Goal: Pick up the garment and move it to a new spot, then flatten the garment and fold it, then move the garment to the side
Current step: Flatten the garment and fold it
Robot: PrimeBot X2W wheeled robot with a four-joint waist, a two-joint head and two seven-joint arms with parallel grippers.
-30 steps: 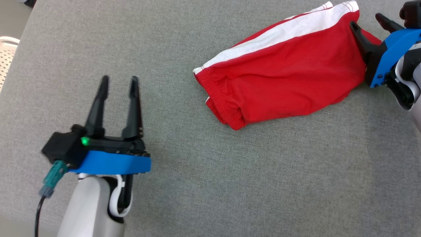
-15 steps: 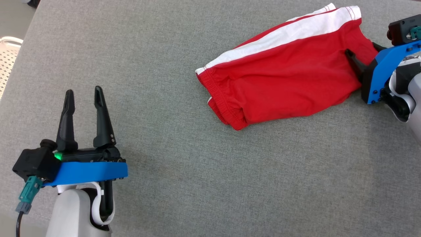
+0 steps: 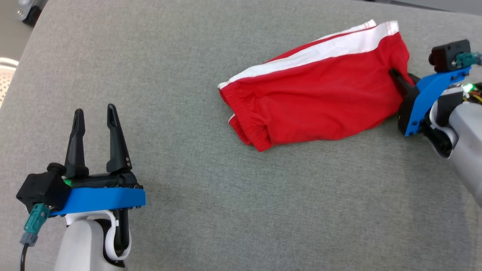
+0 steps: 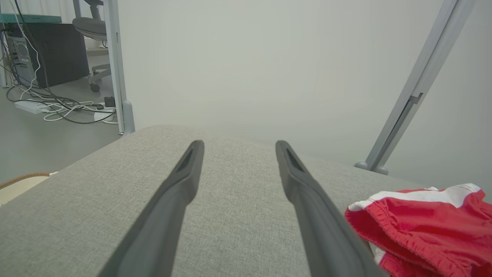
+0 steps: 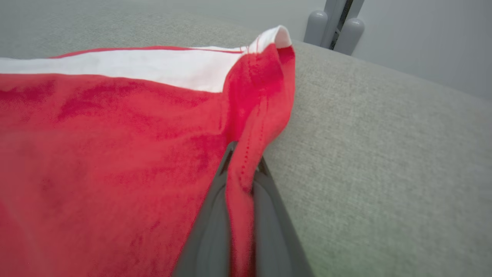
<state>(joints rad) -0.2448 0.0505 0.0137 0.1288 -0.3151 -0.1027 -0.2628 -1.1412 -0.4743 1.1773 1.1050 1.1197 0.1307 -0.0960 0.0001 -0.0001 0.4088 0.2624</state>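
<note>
The garment (image 3: 320, 94) is a pair of red shorts with a white side stripe, lying folded over on the grey padded table (image 3: 211, 210). At its right hem my right gripper (image 3: 396, 76) is shut on the garment; the red hem (image 5: 246, 169) is pinched between the two fingers. Far off at the lower left my left gripper (image 3: 94, 116) hangs open over bare table with nothing between its fingers. From the left wrist, the waistband end of the garment (image 4: 423, 223) shows at the lower right, beside the left gripper (image 4: 238, 148).
The table's left edge runs close to my left arm, with a white perforated basket (image 3: 5, 75) beyond it. Past the far edge stand grey frame posts (image 4: 415, 96), a wall, and floor cables (image 4: 57, 107) with an office chair.
My right gripper has closed on the garment's right hem, where it stood open around it before. The left arm drew back toward the lower left. The head camera shifted slightly.
</note>
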